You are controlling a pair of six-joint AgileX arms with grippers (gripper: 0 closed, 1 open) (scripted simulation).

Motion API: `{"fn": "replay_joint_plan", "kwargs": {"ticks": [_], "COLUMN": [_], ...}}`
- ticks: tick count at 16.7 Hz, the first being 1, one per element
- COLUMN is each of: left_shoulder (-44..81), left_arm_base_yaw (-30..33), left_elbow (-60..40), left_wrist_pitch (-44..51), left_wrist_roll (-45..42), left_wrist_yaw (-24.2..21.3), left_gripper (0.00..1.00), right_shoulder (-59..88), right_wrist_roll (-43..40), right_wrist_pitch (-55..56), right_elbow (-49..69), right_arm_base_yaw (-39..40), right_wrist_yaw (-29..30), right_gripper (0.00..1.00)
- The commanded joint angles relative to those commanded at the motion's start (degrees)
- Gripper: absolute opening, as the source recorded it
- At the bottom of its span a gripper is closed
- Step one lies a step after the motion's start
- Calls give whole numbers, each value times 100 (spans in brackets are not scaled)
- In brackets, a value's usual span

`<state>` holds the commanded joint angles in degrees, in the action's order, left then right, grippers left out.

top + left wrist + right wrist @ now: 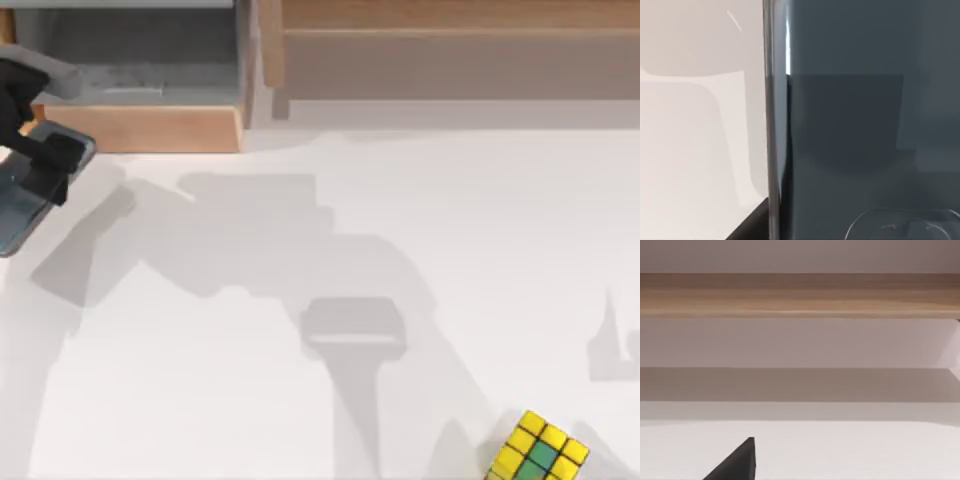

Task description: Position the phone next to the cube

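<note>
Top view looks down on a plain white tabletop (330, 250) with a matte finish, crossed by soft grey shadows of the arms. Along its far edge stand light wooden furnishings: at the left a box-like wooden tray (150, 125) with a grey interior, and to its right a long wooden shelf (450, 50) that runs off the picture. At the far left edge of the table the left end effector (45, 165), black and blocky, sits over the phone (22, 215), a thin flat slab with rounded corners, a dark slate face and a paler grey rim. The phone's long axis runs on a diagonal, its upper end toward the wooden tray and its lower end toward the left edge of the view, where part of it is cut off. The black fingers lie across the upper end of the phone, but whether they clamp it or merely sit above it I cannot tell. The cube (540, 450) sits well apart from the phone, at the near right of the table, a small puzzle cube turned corner-on, its gridded face mostly yellow with a few green squares between dark lines. Left wrist view shows the phone (860, 125) very close, its glossy dark face and rounded pale rim beside white tabletop. Right wrist view shows the wooden shelf (800, 295) across white tabletop, with one black fingertip (737, 462) of the right end effector at the edge.
</note>
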<state>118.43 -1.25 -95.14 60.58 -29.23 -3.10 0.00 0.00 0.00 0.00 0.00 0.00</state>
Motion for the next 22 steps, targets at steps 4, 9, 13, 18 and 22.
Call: {"fn": "replay_joint_plan", "kwargs": {"ticks": [4, 9, 13, 18, 22], "left_shoulder": [-228, -487, -675, -876, -989], "left_arm_base_yaw": [1310, 2961, 4184, 5431, 6078], "left_elbow": [341, 813, 1173, 1541, 1730], "left_wrist_pitch": [28, 28, -5, -75, -131], "left_wrist_roll": [1820, 4175, 5931, 7718, 8640], "left_wrist_yaw": [-19, 1, 62, 189, 296], "left_gripper": [0, 0, 0, 0, 0], "right_shoulder": [0, 0, 0, 0, 0], "right_wrist_roll": [0, 0, 0, 0, 0], "right_wrist_pitch": [0, 0, 0, 0, 0], "right_elbow": [0, 0, 0, 0, 0], "right_arm_base_yaw": [0, 0, 0, 0, 0], "right_wrist_yaw": [0, 0, 0, 0, 0], "right_gripper": [100, 100, 100, 100, 100]}}
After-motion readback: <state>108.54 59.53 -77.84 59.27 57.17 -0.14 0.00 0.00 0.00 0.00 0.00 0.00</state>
